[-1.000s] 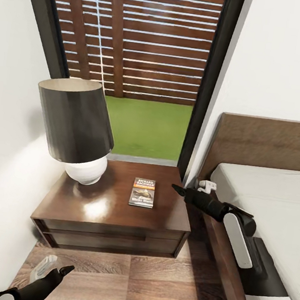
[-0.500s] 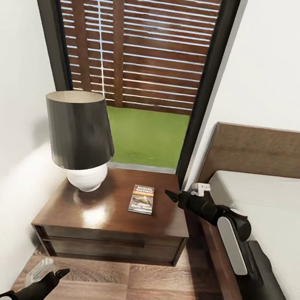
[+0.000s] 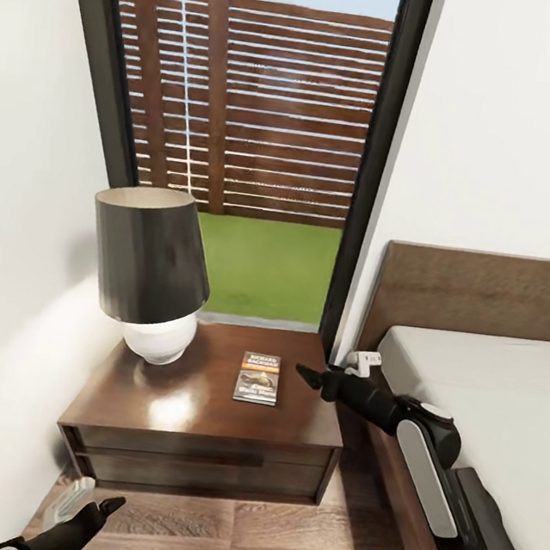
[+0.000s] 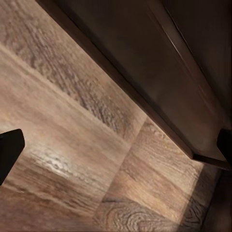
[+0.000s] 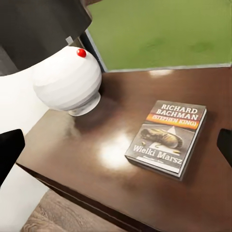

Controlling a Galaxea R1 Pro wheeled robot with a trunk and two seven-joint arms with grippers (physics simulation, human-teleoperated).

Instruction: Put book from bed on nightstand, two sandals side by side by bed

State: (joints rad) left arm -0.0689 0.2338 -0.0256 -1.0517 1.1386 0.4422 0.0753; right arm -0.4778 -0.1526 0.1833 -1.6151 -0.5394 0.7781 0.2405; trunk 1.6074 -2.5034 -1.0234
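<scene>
book (image 3: 259, 378): flat on nightstand (image 3: 206, 405), beside lamp (image 3: 151, 276), just left of right gripper (image 3: 332, 371)
right gripper: released, empty, arm stretched level over bed (image 3: 486, 390) edge
left gripper (image 3: 88, 504): low over floor (image 3: 275, 535), jaws spread

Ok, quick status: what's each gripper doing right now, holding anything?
Left gripper: open, empty, low over the wood floor.
Right gripper: open, empty, beside the book lying on the nightstand.
</scene>
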